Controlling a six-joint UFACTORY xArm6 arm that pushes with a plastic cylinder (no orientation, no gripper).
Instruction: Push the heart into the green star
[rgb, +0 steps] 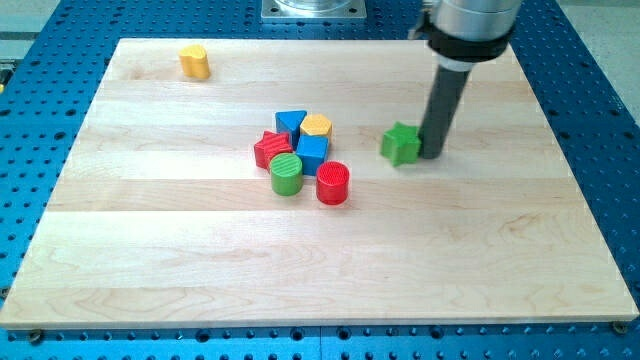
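Note:
A yellow heart (195, 62) lies near the board's top left corner, far from everything else. A green star (402, 144) sits right of centre. My tip (433, 154) stands right beside the star's right side, touching or almost touching it. The rod rises from there to the arm's head at the view's top.
A tight cluster sits at the centre: a blue triangle (290, 122), a yellow hexagon (316, 126), a red star (270, 149), a blue cube (312, 152), a green cylinder (286, 174) and a red cylinder (333, 184). The wooden board (150, 250) lies on a blue perforated table.

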